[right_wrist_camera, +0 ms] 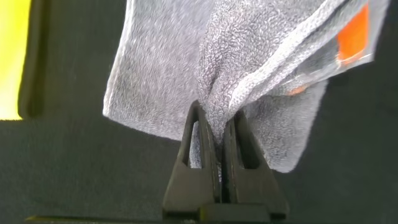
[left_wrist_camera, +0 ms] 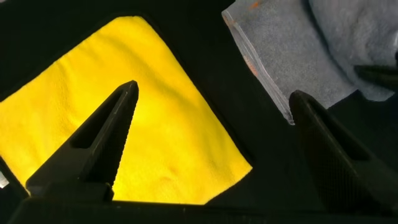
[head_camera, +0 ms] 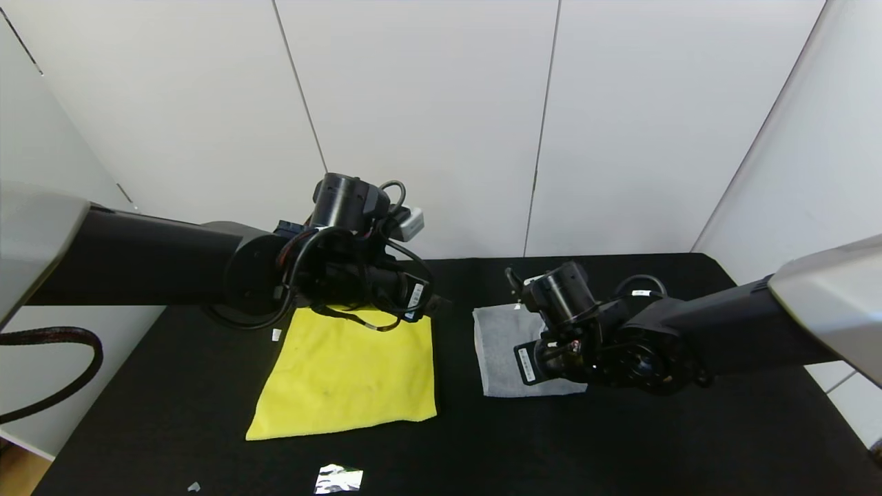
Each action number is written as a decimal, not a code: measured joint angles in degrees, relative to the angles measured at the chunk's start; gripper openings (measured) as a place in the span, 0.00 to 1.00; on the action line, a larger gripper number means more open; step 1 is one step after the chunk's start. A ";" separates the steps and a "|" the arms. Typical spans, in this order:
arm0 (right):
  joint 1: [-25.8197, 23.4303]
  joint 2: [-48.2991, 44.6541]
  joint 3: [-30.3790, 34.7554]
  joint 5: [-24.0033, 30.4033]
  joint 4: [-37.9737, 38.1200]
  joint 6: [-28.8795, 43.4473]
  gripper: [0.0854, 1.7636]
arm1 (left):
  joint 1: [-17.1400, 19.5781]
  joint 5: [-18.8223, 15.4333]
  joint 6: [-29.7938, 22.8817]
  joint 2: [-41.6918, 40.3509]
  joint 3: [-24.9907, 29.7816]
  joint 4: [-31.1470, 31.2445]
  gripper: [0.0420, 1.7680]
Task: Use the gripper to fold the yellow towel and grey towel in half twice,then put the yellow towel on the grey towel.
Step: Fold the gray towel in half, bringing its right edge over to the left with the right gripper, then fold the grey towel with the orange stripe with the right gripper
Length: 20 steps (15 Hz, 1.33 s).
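Grey towel (right_wrist_camera: 186, 68), just right of the yellow towel (head_camera: 351, 372), was pinched by the right gripper (right_wrist_camera: 221, 134); carry it squarely over; left gripper (left_wrist_camera: 211, 106) hung wide above the yellow towel.

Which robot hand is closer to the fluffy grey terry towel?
The right gripper: it is shut, pinching a fold of the grey terry towel. The left gripper hangs open above the bright yellow microfibre towel, apart from the grey one.

One yellow towel (head_camera: 348, 375), one grey towel (head_camera: 497, 348), two arms, one foil scrap (head_camera: 338, 479)
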 joint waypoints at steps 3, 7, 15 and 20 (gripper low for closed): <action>1.26 1.02 0.00 0.07 -0.02 0.95 0.05 | 0.11 0.00 -0.04 -0.02 -0.04 0.00 0.97; 2.06 2.22 -0.13 0.11 -1.78 1.66 0.24 | 0.09 0.00 -0.06 -0.02 -0.11 0.00 0.97; 2.45 2.43 0.33 1.58 -4.71 3.72 0.71 | 0.09 0.00 -0.06 0.16 -0.04 0.00 0.97; 2.52 0.32 0.69 1.83 -4.64 3.80 0.83 | 0.16 0.00 -0.06 0.29 -0.12 0.00 0.97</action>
